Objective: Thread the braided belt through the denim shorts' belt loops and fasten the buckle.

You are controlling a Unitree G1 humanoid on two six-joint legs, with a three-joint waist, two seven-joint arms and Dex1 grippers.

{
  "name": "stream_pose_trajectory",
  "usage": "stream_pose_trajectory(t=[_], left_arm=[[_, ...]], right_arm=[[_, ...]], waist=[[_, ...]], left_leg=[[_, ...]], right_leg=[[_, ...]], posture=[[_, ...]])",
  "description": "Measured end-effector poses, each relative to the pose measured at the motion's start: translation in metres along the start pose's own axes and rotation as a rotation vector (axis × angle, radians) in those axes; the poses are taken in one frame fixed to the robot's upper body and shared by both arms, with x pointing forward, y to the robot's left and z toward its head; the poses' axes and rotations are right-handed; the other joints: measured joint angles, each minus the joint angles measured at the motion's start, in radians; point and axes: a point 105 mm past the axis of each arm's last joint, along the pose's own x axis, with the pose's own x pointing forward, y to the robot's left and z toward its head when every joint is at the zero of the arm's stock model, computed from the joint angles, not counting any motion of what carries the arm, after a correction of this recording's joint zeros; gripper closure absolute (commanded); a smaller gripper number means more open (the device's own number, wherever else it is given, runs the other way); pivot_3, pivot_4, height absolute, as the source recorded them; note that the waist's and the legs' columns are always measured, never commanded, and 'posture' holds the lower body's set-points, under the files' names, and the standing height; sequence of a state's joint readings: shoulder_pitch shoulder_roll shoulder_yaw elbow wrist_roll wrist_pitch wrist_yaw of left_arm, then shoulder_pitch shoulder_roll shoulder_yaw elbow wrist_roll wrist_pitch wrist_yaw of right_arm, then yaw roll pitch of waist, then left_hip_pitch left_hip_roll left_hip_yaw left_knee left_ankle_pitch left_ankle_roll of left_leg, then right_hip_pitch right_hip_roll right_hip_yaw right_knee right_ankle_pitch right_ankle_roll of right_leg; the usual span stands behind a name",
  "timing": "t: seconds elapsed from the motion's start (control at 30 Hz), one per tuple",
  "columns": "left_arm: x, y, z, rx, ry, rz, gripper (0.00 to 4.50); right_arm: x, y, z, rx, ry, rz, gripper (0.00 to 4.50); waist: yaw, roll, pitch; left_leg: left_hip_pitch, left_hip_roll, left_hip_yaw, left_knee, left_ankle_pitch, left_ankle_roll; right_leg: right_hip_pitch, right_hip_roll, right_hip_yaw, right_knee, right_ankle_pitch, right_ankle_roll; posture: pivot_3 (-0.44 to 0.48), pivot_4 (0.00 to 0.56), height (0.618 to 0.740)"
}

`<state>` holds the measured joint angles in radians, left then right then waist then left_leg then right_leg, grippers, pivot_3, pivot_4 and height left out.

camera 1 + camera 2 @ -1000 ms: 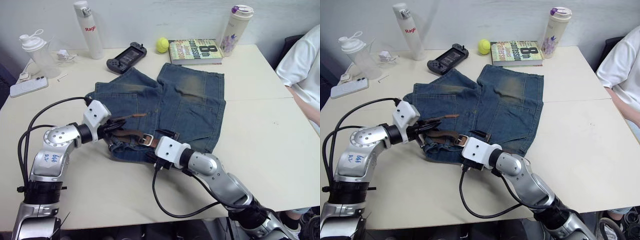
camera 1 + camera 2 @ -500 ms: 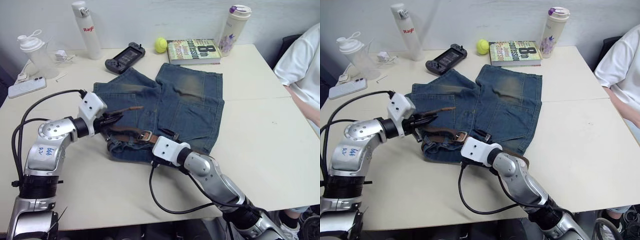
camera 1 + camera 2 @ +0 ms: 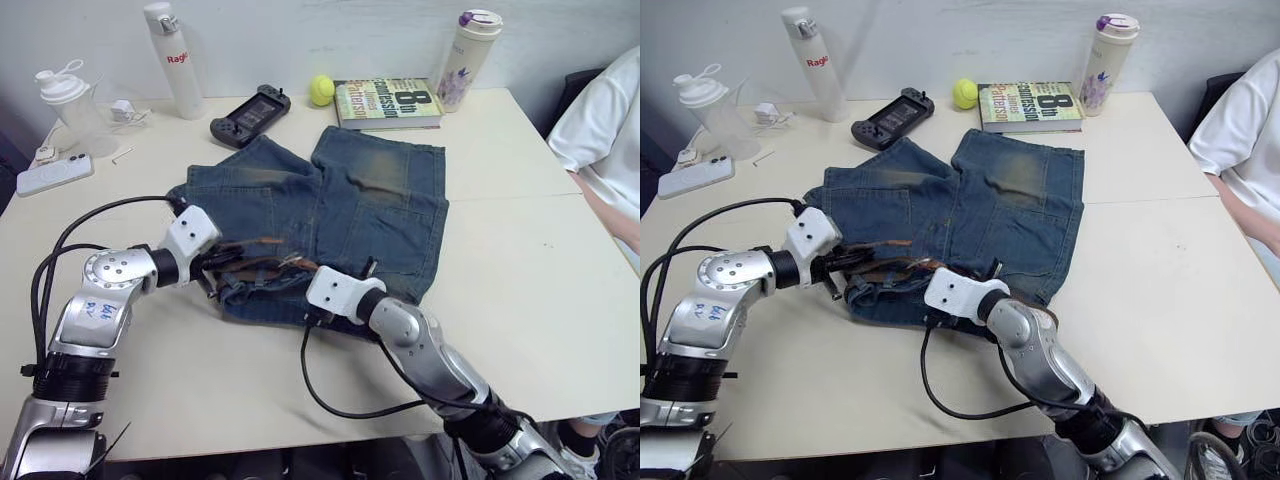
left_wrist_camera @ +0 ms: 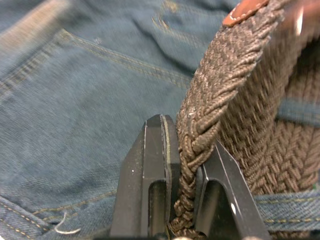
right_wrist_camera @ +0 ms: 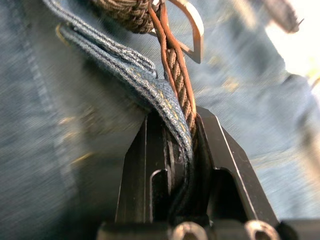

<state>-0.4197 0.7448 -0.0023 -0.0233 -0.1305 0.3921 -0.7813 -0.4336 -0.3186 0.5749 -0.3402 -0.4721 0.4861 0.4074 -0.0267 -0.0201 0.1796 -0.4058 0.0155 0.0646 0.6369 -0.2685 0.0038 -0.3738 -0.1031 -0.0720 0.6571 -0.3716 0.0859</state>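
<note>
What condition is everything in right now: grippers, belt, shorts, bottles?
left gripper: shut on the braided belt
right gripper: shut on belt and denim edge together
denim shorts: lying flat on table
buckle: unfastened
white bottle: upright, capped
tumbler: upright, lidded
book: closed

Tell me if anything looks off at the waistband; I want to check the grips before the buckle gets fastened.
One thing: the right gripper pinches a fold of the denim shorts along with the braided belt, so cloth is caught in its grip. The left gripper holds belt only.
</note>
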Motion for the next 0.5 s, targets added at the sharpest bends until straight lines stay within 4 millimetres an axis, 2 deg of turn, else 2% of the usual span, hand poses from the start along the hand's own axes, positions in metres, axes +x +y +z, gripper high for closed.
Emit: stream_pose_trajectory(t=[0.1,0.23,0.5], left_arm=[[-0.0004,-0.0016,-0.0041,0.018,0.029,-0.012,4.50],[-0.0007,-0.0013,-0.0056,0.025,0.039,-0.014,4.50],[-0.0026,-0.0003,-0.0091,0.069,0.060,-0.021,4.50]], right_arm=[[0.0034,-0.0037,0.0054,-0.056,-0.019,-0.006,4.49],[0.0051,-0.0007,0.0012,-0.123,-0.009,0.025,4.49],[0.0095,0.0027,0.0023,-0.164,-0.020,0.064,4.49]], waist=[[-0.001,0.000,0.000],[-0.001,0.000,0.000],[-0.002,0.000,0.000]], left_leg=[[0.000,0.000,0.000,0.000,0.000,0.000],[0.000,0.000,0.000,0.000,0.000,0.000],[0.000,0.000,0.001,0.001,0.000,0.000]], right_leg=[[0.000,0.000,0.000,0.000,0.000,0.000],[0.000,0.000,0.000,0.001,0.000,0.000],[0.000,0.000,0.000,0.001,0.000,0.000]], posture=[[0.000,0.150,0.740],[0.000,0.150,0.740],[0.000,0.150,0.740]])
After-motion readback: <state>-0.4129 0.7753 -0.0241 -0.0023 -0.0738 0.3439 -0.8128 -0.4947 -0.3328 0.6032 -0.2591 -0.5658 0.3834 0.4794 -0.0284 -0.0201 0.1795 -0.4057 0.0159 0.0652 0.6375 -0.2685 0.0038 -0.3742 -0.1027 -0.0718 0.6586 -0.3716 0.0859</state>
